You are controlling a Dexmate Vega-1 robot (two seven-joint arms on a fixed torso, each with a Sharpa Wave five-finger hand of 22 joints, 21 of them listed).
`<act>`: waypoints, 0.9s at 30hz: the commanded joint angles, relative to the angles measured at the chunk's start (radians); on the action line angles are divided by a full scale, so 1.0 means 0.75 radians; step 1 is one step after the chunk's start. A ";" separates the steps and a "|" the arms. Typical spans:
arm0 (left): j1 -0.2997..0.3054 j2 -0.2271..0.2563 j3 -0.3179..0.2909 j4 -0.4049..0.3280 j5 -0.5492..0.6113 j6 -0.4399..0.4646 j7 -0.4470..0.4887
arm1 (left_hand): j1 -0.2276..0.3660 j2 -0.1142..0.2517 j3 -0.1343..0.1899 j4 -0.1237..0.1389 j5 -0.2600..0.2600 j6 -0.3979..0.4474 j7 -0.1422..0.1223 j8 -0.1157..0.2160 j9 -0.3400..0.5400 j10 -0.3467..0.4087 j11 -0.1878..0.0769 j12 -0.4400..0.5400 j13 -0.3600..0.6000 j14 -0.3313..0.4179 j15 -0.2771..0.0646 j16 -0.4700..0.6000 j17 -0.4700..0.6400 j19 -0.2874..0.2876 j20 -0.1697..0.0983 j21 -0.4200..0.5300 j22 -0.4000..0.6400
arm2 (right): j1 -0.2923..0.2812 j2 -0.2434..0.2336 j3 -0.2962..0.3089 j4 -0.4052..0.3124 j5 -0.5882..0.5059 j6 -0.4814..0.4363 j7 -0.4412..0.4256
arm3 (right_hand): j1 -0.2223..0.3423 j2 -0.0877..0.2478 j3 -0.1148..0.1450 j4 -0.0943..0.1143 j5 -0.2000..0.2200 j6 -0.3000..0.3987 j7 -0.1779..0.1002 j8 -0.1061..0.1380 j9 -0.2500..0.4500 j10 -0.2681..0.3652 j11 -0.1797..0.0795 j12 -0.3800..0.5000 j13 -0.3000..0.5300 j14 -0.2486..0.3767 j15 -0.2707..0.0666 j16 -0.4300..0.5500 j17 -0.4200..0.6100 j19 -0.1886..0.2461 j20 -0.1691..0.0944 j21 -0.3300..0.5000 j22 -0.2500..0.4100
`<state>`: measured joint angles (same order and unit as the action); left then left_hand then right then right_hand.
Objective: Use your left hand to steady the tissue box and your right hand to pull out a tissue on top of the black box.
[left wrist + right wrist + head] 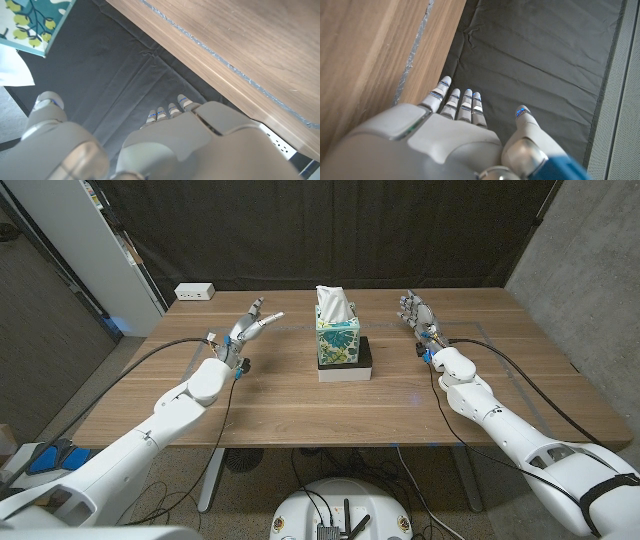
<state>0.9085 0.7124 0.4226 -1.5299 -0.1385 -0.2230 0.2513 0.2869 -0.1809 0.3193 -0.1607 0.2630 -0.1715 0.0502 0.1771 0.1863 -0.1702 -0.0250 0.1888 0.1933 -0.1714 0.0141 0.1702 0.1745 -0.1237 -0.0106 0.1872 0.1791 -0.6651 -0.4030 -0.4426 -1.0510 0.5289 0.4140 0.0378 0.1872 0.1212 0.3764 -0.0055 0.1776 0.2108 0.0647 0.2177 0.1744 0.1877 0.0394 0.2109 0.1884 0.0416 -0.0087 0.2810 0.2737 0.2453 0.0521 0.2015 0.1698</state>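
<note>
Midway along the table (pixel 300 405), about halfway between its near and far edges, the tissue box (pixel 337 340) sits raised on the black box (pixel 345 365), tissue (pixel 333 304) upright for pulling. Left hand (pixel 252 326) and right hand (pixel 417 316) flank it, fingers apart, holding nothing.

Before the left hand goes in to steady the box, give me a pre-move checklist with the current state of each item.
1. Left hand free to grasp: ok, it holds nothing and its fingers are apart.
2. Right hand free to pull: ok, open, held beside the box without touching it.
3. Tissue box seated on the black box: ok, it stands upright on top.
4. Tissue ready to be taken: ok, one sticks up out of the box's opening.
5. Left hand's path to the box: ok, only bare table lies between them.
6. Black box fixed to the table: cannot tell.
</note>
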 commanded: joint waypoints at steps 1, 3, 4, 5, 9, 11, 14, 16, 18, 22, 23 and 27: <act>0.082 0.033 -0.028 -0.095 0.004 0.029 0.025 | 0.017 0.000 -0.011 0.002 0.012 -0.691 0.008 0.005 -0.001 -0.475 -0.006 0.006 0.002 -0.346 -0.007 0.009 0.004 -0.012 -0.007 0.006 0.005 | -0.014 -0.010 -0.004 -0.034 -0.011 -0.011 -0.014 | 0.007 0.007 -0.005 -0.002 0.000 0.011 0.003 -0.002 0.007 0.012 0.003 -0.005 0.003 0.002 0.006 -0.005 0.002 0.002 0.004 0.000 0.005; 0.092 0.036 -0.031 -0.105 0.006 0.028 0.027 | 0.018 0.000 -0.013 0.002 0.012 -0.691 0.007 0.006 -0.001 -0.474 -0.006 0.006 0.002 -0.347 -0.008 0.009 0.004 -0.012 -0.009 0.006 0.005 | -0.017 -0.013 -0.005 -0.041 -0.015 -0.010 -0.016 | 0.007 0.008 -0.005 -0.003 0.000 0.012 0.003 -0.003 0.007 0.013 0.003 -0.005 0.003 0.002 0.008 -0.006 0.000 0.003 0.003 0.000 0.005; 0.096 0.036 -0.032 -0.106 0.006 0.024 0.028 | 0.018 0.000 -0.014 0.002 0.012 -0.691 0.008 0.006 -0.001 -0.473 -0.003 0.007 0.002 -0.347 -0.008 0.010 0.004 -0.012 -0.009 0.006 0.005 | -0.018 -0.014 -0.005 -0.042 -0.016 -0.008 -0.014 | 0.007 0.008 -0.005 -0.003 0.000 0.012 0.004 -0.004 0.007 0.013 0.004 -0.005 0.003 0.002 0.007 -0.006 0.000 0.003 0.004 0.000 0.005; 0.102 0.036 -0.033 -0.110 0.007 0.022 0.030 | 0.019 0.001 -0.016 0.003 0.012 -0.690 0.006 0.007 -0.001 -0.473 -0.007 0.007 0.002 -0.346 -0.011 0.010 0.004 -0.012 -0.010 0.007 0.005 | -0.020 -0.015 -0.005 -0.046 -0.016 -0.010 -0.016 | 0.007 0.008 -0.005 -0.003 0.000 0.011 0.003 -0.005 0.007 0.013 0.005 -0.005 0.003 0.002 0.007 -0.007 0.000 0.003 0.004 0.000 0.005; 0.122 0.041 -0.039 -0.129 0.013 0.017 0.035 | 0.021 0.001 -0.023 0.004 0.013 -0.690 0.004 0.008 -0.001 -0.474 -0.009 0.008 0.002 -0.347 -0.012 0.011 0.004 -0.011 -0.013 0.008 0.005 | -0.026 -0.018 -0.005 -0.060 -0.018 -0.013 -0.022 | 0.007 0.009 -0.005 -0.005 0.001 0.013 0.003 -0.007 0.007 0.013 0.005 -0.006 0.003 0.004 0.009 -0.008 -0.003 0.003 0.004 -0.001 0.005; 0.131 0.043 -0.042 -0.137 0.015 0.014 0.038 | 0.022 0.002 -0.025 0.004 0.013 -0.691 0.003 0.008 -0.001 -0.475 -0.010 0.008 0.002 -0.348 -0.013 0.011 0.004 -0.012 -0.013 0.008 0.005 | -0.031 -0.019 -0.004 -0.070 -0.019 -0.016 -0.027 | 0.006 0.009 -0.005 -0.005 0.001 0.013 0.004 -0.008 0.007 0.013 0.006 -0.006 0.003 0.003 0.008 -0.009 -0.003 0.003 0.004 -0.001 0.005; 0.151 0.049 -0.048 -0.157 0.019 0.015 0.044 | 0.023 0.002 -0.030 0.005 0.013 -0.689 0.002 0.009 -0.001 -0.475 -0.010 0.008 0.002 -0.348 -0.014 0.011 0.004 -0.012 -0.015 0.009 0.005 | -0.038 -0.022 -0.004 -0.080 -0.020 -0.018 -0.030 | 0.006 0.010 -0.006 -0.006 0.001 0.013 0.003 -0.010 0.007 0.013 0.004 -0.007 0.003 0.005 0.010 -0.010 -0.005 0.003 0.004 -0.001 0.005; 0.166 0.055 -0.054 -0.173 0.019 0.019 0.047 | 0.024 0.002 -0.033 0.005 0.013 -0.689 0.001 0.009 -0.001 -0.476 -0.011 0.008 0.002 -0.349 -0.014 0.011 0.004 -0.012 -0.015 0.009 0.005 | -0.043 -0.024 -0.004 -0.088 -0.021 -0.020 -0.035 | 0.006 0.010 -0.006 -0.007 0.001 0.014 0.003 -0.010 0.007 0.012 0.005 -0.007 0.003 0.004 0.008 -0.011 -0.006 0.003 0.004 -0.002 0.005; 0.180 0.061 -0.058 -0.189 0.022 0.029 0.050 | 0.025 0.003 -0.035 0.005 0.013 -0.689 0.001 0.009 -0.001 -0.476 -0.011 0.009 0.002 -0.349 -0.015 0.012 0.004 -0.012 -0.016 0.010 0.005 | -0.045 -0.025 -0.004 -0.091 -0.022 -0.019 -0.036 | 0.005 0.010 -0.006 -0.007 0.001 0.014 0.004 -0.011 0.007 0.012 0.004 -0.008 0.003 0.005 0.009 -0.012 -0.006 0.003 0.004 -0.002 0.005; 0.203 0.071 -0.068 -0.213 0.031 0.047 0.062 | 0.027 0.003 -0.040 0.006 0.014 -0.690 0.000 0.009 -0.001 -0.479 -0.011 0.008 0.002 -0.351 -0.016 0.011 0.004 -0.013 -0.018 0.010 0.006 | -0.050 -0.024 -0.003 -0.100 -0.020 -0.026 -0.042 | 0.004 0.011 -0.006 -0.008 0.001 0.014 0.003 -0.013 0.007 0.012 0.003 -0.009 0.003 0.005 0.009 -0.013 -0.008 0.002 0.005 -0.003 0.005; 0.207 0.072 -0.069 -0.214 0.028 0.045 0.059 | 0.027 0.003 -0.041 0.006 0.014 -0.690 -0.001 0.009 -0.001 -0.478 -0.014 0.008 0.002 -0.351 -0.017 0.012 0.004 -0.014 -0.019 0.010 0.006 | -0.050 -0.025 -0.006 -0.100 -0.025 -0.025 -0.043 | 0.004 0.011 -0.006 -0.008 0.001 0.015 0.003 -0.013 0.007 0.012 0.003 -0.009 0.003 0.005 0.009 -0.013 -0.008 0.002 0.006 -0.003 0.005; 0.219 0.079 -0.069 -0.227 0.041 0.051 0.060 | 0.029 0.004 -0.047 0.006 0.014 -0.691 -0.001 0.010 -0.001 -0.479 -0.013 0.008 0.002 -0.352 -0.016 0.012 0.004 -0.015 -0.020 0.010 0.006 | -0.047 -0.022 -0.010 -0.098 -0.031 -0.023 -0.043 | 0.004 0.012 -0.007 -0.008 0.001 0.015 0.003 -0.014 0.008 0.012 0.002 -0.009 0.003 0.005 0.010 -0.014 -0.009 0.001 0.006 -0.004 0.005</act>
<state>1.0298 0.7541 0.3834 -1.6580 -0.1213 -0.1986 0.2875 0.2989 -0.1768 0.2886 -0.1544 0.2630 -0.1715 0.0501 0.1778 0.1864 -0.1702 -0.0250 0.1888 0.1931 -0.1716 0.0067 0.1739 0.1744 -0.1333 -0.0202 0.1872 0.1790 -0.6949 -0.4189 -0.4459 -1.1129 0.5140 0.4006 0.0135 0.1873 0.1212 0.3721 -0.0098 0.1777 0.2125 0.0665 0.2102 0.1743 0.1932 0.0448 0.2070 0.1884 0.0416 -0.0088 0.2734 0.2644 0.2453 0.0520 0.2016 0.1697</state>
